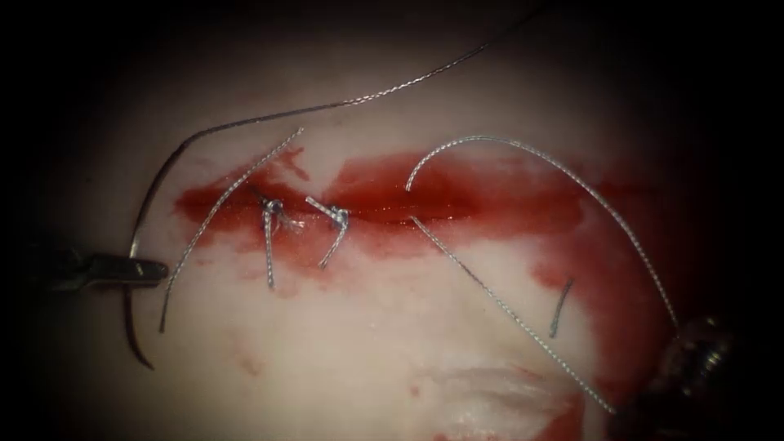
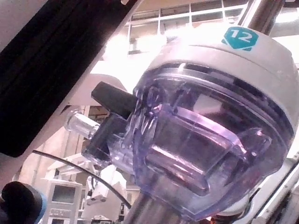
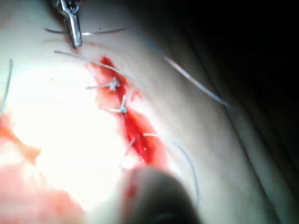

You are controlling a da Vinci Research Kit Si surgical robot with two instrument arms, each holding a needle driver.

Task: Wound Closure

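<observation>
The tissue point(image 1: 367, 327) has a horizontal cut point(image 1: 457, 214) wet with red fluid. Two knotted stitches point(image 1: 272, 208) point(image 1: 339, 216) cross its left part. Beyond the cut's left end, my left tool point(image 1: 157, 268) is shut on the curved needle point(image 1: 131, 314) about mid-curve. The needle is free of the tissue, with its point low. Its thread point(image 1: 392, 90) runs off to the upper right. A second thread point(image 1: 523, 147) arcs from the cut to my right tool point(image 1: 701, 353) at the lower right. The right wrist view has the left tool point(image 3: 74, 42), the needle point(image 3: 105, 31) and the stitches point(image 3: 112, 85).
A long loose strand point(image 1: 220, 208) lies slanted left of the stitches. Another strand point(image 1: 506, 306) runs from the cut toward the lower right. A short cut end point(image 1: 560, 306) rests on the tissue below the cut. Red fluid point(image 1: 588, 261) spreads to the right.
</observation>
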